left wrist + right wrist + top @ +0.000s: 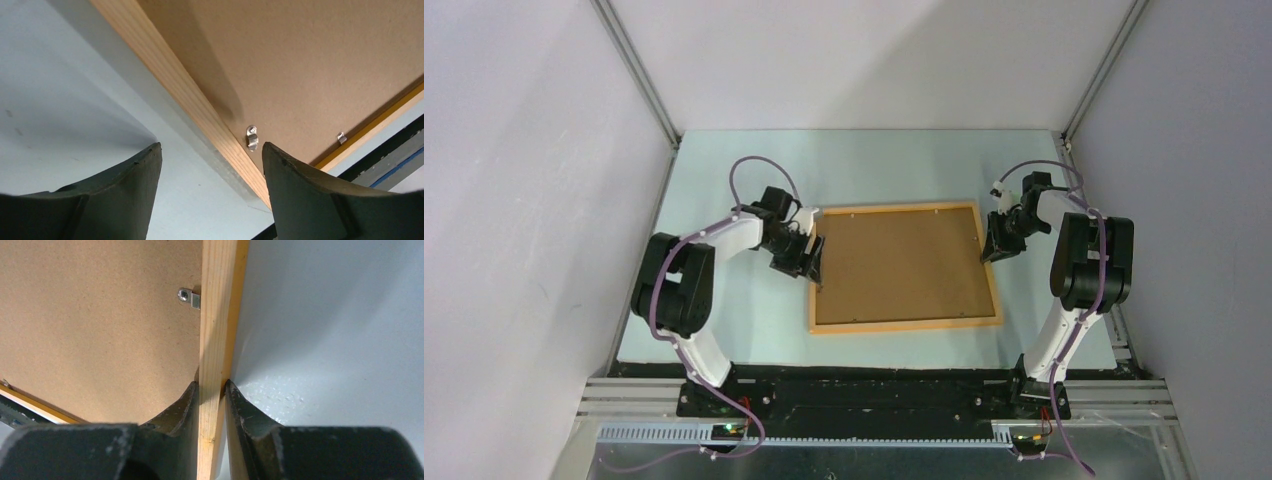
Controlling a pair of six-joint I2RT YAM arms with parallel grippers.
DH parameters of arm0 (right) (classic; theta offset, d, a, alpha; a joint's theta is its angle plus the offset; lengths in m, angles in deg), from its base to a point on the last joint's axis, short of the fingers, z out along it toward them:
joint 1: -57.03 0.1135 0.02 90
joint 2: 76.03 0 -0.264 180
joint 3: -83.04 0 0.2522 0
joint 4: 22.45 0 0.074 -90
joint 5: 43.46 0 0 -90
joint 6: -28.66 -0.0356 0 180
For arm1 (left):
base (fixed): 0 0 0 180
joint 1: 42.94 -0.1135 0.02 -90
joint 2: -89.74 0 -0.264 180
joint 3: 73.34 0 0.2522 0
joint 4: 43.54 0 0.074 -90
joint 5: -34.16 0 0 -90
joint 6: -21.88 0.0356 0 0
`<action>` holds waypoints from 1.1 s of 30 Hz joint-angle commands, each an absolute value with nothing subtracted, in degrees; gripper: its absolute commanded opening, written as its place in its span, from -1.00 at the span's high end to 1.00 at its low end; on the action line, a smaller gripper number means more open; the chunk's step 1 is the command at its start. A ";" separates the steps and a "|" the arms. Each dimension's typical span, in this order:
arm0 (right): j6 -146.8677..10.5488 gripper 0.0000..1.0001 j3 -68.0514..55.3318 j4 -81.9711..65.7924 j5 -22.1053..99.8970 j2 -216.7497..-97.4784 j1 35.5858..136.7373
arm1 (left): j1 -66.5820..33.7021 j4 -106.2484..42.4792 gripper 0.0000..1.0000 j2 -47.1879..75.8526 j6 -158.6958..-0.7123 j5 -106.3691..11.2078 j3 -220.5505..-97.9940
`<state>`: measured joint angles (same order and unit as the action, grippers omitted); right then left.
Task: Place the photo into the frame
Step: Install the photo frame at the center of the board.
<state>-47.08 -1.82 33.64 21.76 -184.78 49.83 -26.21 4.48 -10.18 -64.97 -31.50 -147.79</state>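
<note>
The light-orange wooden frame (906, 327) lies back side up on the table, with the brown backing board (902, 264) filling it. The photo is hidden. My right gripper (996, 245) is shut on the frame's right rail (212, 330), one finger on each side of it. My left gripper (814, 262) is open at the frame's left rail (200, 107); its fingers (130, 190) straddle the rail without touching it. Small metal retaining clips (252, 137) sit on the board near the rail; another clip (190, 297) shows in the right wrist view.
The frame lies on a pale blue table surface (734, 330). White enclosure walls stand close on the left (524, 200) and right (1184, 200). The table's black front edge (874, 375) runs just in front of the frame.
</note>
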 commanded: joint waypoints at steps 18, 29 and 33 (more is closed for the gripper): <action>-48.38 0.95 -1.48 33.33 17.80 -183.05 48.86 | -15.63 5.72 -0.44 -7.03 -64.21 -43.70 -147.64; -48.35 0.95 -1.47 33.33 17.34 -183.82 49.16 | -13.72 4.44 -0.21 -8.12 -64.68 -45.74 -147.66; -48.36 0.95 -1.48 33.33 17.27 -184.04 49.36 | -13.72 4.11 -0.11 -8.27 -64.69 -45.58 -147.66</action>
<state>-47.61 -1.55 33.36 20.52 -184.78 49.09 -14.08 5.51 -8.21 -64.24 -44.77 -146.32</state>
